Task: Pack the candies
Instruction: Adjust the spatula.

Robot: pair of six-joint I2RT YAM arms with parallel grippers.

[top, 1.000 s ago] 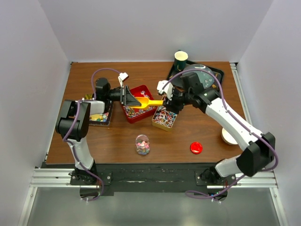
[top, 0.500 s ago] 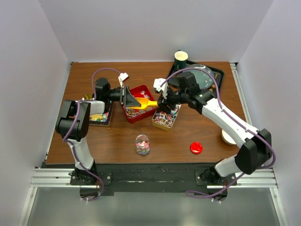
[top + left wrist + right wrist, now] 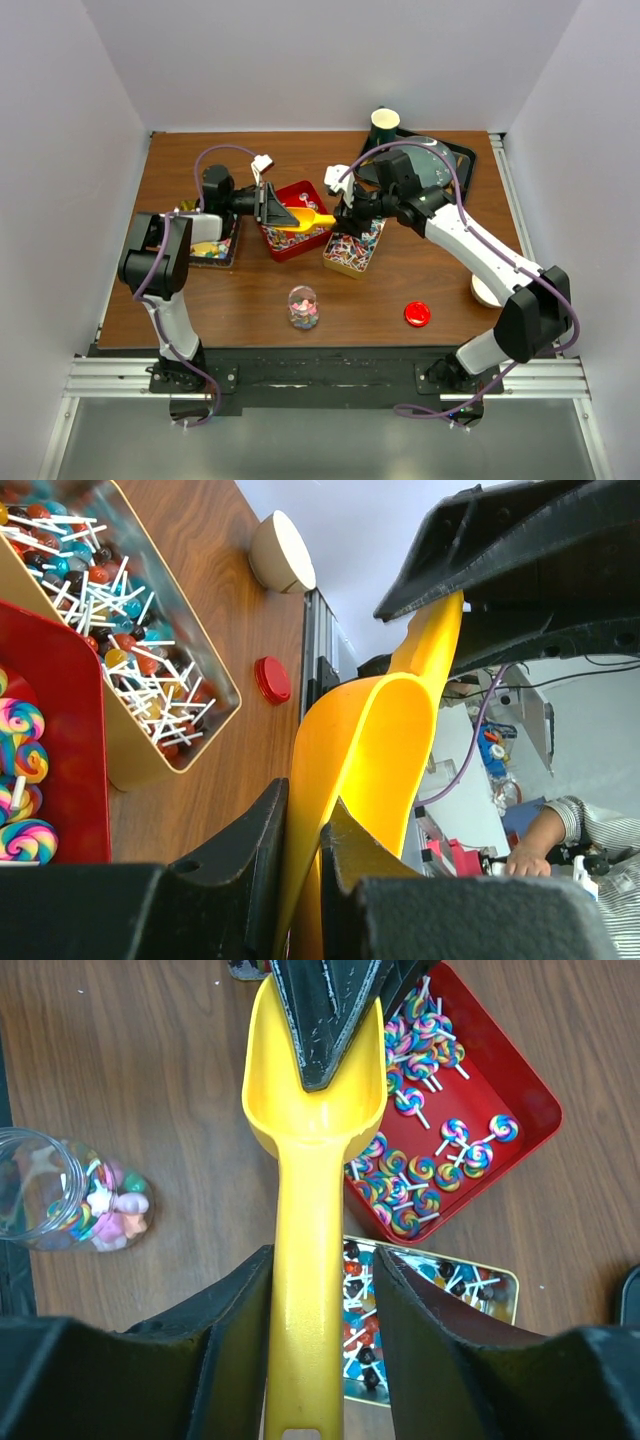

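Note:
My left gripper (image 3: 272,209) is shut on the bowl wall of a yellow scoop (image 3: 308,218), which it holds level above the red tin (image 3: 283,245). In the left wrist view its jaws (image 3: 305,802) pinch the scoop (image 3: 375,730). My right gripper (image 3: 350,214) straddles the scoop's handle (image 3: 308,1290). It (image 3: 322,1260) is open: the left finger touches the handle and the right finger stands a gap away. A clear jar (image 3: 303,307) near the front holds a few candies (image 3: 110,1215). More candies lie in a tray (image 3: 212,248) at the left.
The red tin (image 3: 520,1110) holds swirl lollipops. A gold tin (image 3: 352,252) of ball lollipops sits beside it. A red lid (image 3: 417,314) and a white bowl (image 3: 484,291) lie at the front right. A green cup (image 3: 385,122) and a black tray (image 3: 462,152) stand at the back.
My right gripper has moved left along the scoop's handle and its jaws have narrowed around it. The left gripper and scoop have stayed put.

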